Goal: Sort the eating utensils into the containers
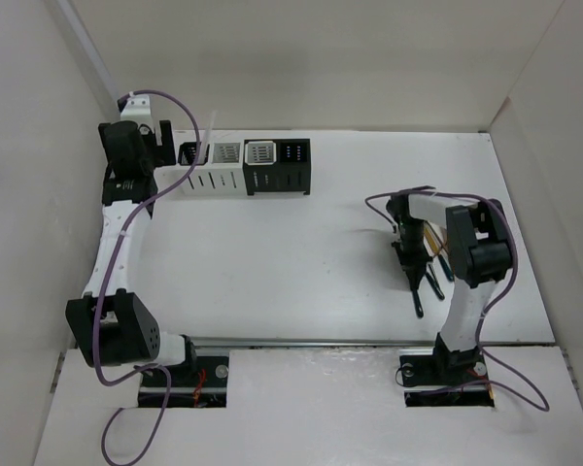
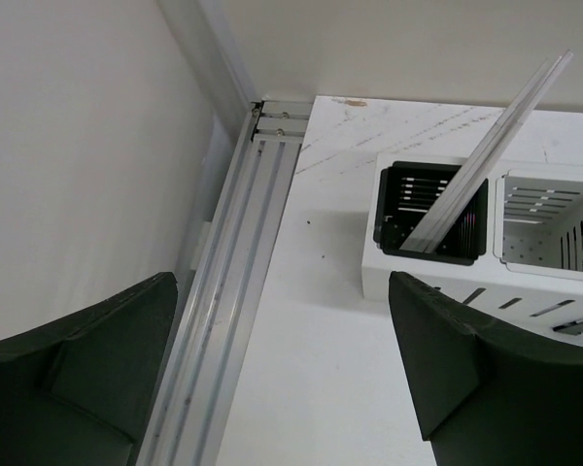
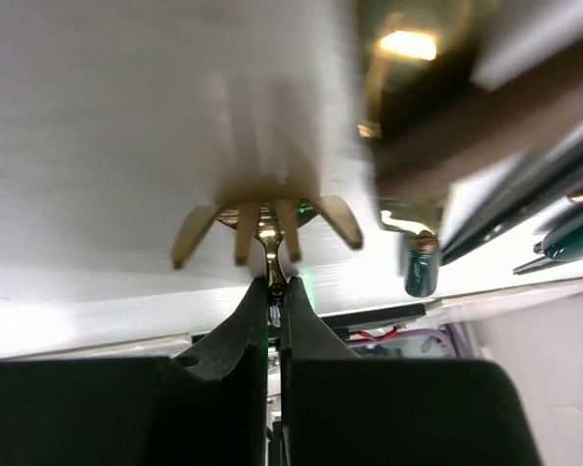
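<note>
Two matching arms here: the left arm and right arm are white tube links joined by chunky black joint housings. A thin purple cable loops loosely along each, down to black bases with a fleck of red wiring. Up close, the left claw and right claw have matte black, wedge-shaped fingers.

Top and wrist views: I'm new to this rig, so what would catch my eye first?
On the right, the right gripper is shut on the neck of a gold fork. At far left, clear sticks lean in the end caddy, with the open left gripper nearby.
</note>
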